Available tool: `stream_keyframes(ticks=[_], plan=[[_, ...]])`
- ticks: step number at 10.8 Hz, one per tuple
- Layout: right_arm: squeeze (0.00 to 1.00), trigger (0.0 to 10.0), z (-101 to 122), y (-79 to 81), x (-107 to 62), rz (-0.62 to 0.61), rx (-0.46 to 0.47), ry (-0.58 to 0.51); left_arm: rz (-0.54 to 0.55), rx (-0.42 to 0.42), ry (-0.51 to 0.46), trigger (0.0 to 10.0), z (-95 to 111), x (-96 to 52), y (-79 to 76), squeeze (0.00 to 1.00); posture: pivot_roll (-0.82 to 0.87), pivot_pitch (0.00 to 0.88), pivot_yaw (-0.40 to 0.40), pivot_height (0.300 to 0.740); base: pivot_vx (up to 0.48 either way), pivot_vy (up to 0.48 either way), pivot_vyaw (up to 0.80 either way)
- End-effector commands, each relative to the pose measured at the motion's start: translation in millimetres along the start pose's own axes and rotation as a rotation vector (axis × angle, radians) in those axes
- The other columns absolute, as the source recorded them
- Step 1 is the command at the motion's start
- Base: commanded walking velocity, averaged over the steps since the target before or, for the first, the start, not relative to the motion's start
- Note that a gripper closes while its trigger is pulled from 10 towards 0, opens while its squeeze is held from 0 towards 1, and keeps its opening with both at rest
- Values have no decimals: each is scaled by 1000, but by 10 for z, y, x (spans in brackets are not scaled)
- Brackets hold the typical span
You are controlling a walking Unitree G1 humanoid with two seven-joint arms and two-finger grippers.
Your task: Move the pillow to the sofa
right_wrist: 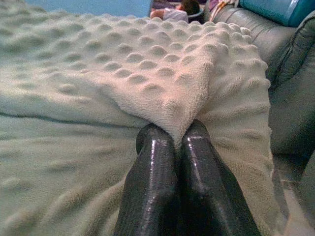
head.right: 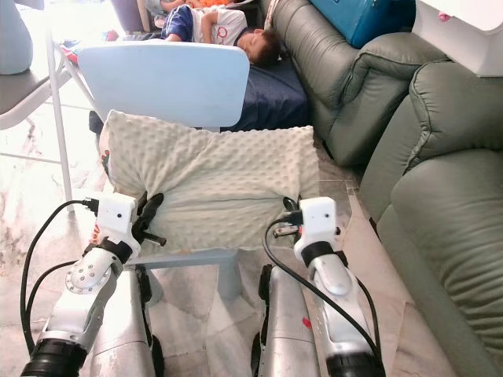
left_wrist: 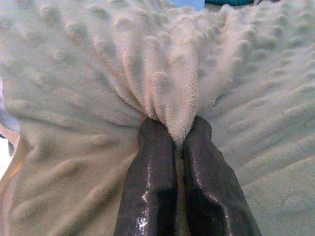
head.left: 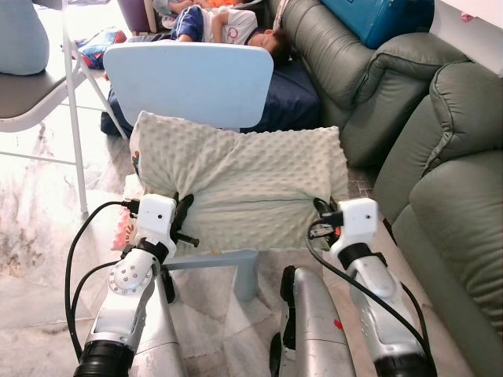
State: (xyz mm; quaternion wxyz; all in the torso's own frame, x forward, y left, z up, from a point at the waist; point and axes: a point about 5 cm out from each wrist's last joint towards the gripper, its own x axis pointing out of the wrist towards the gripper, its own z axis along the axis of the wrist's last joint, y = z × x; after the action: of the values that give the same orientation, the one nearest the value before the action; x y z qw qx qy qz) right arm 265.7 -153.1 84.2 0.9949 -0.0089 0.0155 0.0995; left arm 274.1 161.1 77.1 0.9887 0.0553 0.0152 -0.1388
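Held up above the seat of the pale blue plastic chair (head.left: 189,78), the pale green dimpled fleece pillow (head.left: 244,184) is pinched at both near corners. The left gripper (left_wrist: 176,140) and the right gripper (right_wrist: 174,135) each have their black fingers squeezed nearly together on a bunched fold of its fabric. The grey-green leather sofa (head.left: 440,173) stands just beside the chair on the robot's right.

Right gripper pinching the dotted pillow

The right gripper (right_wrist: 178,133) has its two black fingers (right_wrist: 150,187) pressed together on a raised fold of the pale green, bump-textured pillow (right_wrist: 123,73), whose fabric gathers into creases that fan out from the fingertips. Beyond the pillow, toward one o'clock, a grey-green sofa (right_wrist: 290,78) carries a blue case (right_wrist: 275,10), and at twelve o'clock a person (right_wrist: 179,11) lies behind a pale blue chair back (right_wrist: 98,6).
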Motion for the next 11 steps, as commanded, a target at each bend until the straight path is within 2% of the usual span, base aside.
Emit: stream_keyframes(ticks=[1,8,10,11], plan=[[0,10000,107,-302,-75,-129,-4,-40,111,17,23,10000,-18,-92,245,0,-13,0,-58,502,0,0,0],[0,10000,113,-278,-65,-112,38,-17,134,19,33,10000,-13,-17,202,0,-25,0,-48,629,0,0,0],[0,10000,105,-215,-50,-76,51,-10,152,29,51,10000,-32,-9,204,0,-25,0,-47,661,0,0,0],[0,10000,114,-167,-57,-53,54,-18,151,24,56,10000,-36,-6,209,0,-26,0,-46,661,0,0,0]])
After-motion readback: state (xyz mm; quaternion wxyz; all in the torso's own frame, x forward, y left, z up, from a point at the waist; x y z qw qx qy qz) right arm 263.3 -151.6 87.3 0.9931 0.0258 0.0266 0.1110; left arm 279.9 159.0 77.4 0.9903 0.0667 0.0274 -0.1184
